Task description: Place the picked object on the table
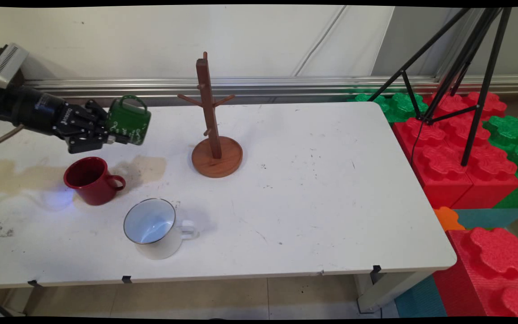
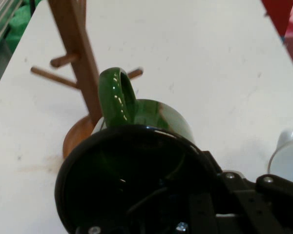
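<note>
Held: glossy green ceramic mug (image 1: 128,120), upper left of frame, lifted off the white surface (image 1: 313,189).
Gripper (image 1: 111,135): fingers clamped on the mug's rim.
Handling: likely rigid, slick, breakable; the rim gives the hold.
Nearby: wooden peg mug stand (image 1: 214,135), right of the mug.

White table (image 1: 313,189) bore a wooden mug tree (image 1: 214,135) standing upright on its round base, a red mug (image 1: 90,180) beside a brownish shadow (image 1: 144,168), and a white enamel mug (image 1: 153,227) nearer the front edge (both upright). Red and green foam blocks (image 1: 461,148) and a black tripod (image 1: 461,67) stood at right.
</note>
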Controlling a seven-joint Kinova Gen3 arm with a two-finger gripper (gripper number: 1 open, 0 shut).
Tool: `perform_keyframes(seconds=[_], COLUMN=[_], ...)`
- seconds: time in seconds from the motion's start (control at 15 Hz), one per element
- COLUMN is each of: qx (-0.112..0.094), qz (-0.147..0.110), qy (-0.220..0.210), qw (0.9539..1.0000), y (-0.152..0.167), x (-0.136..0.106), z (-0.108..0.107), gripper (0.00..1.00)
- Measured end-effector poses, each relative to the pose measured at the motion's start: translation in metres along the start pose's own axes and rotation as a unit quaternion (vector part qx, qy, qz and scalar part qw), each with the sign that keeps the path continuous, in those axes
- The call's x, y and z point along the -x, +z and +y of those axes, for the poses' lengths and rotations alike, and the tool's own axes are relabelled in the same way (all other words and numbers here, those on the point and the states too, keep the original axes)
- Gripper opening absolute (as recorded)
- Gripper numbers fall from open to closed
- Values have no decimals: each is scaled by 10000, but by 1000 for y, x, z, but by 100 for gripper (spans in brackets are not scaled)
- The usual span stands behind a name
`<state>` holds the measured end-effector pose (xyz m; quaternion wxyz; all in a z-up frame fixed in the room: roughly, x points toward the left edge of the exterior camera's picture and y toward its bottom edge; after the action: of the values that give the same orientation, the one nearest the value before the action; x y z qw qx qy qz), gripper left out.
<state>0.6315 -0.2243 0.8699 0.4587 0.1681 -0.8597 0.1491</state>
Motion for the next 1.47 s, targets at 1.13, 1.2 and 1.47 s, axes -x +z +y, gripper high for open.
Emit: perform_keyframes(seconds=[1.13,1.2,1.47], qx=[-37,-18,17], qz=[-1554,-1619,-1873], qy=[1083,1148,1390], qw=[9819,9801,9724], y=[-48,-48,-45], x=[38,39,44], z=[-60,-64,-82], gripper=[0,0,0])
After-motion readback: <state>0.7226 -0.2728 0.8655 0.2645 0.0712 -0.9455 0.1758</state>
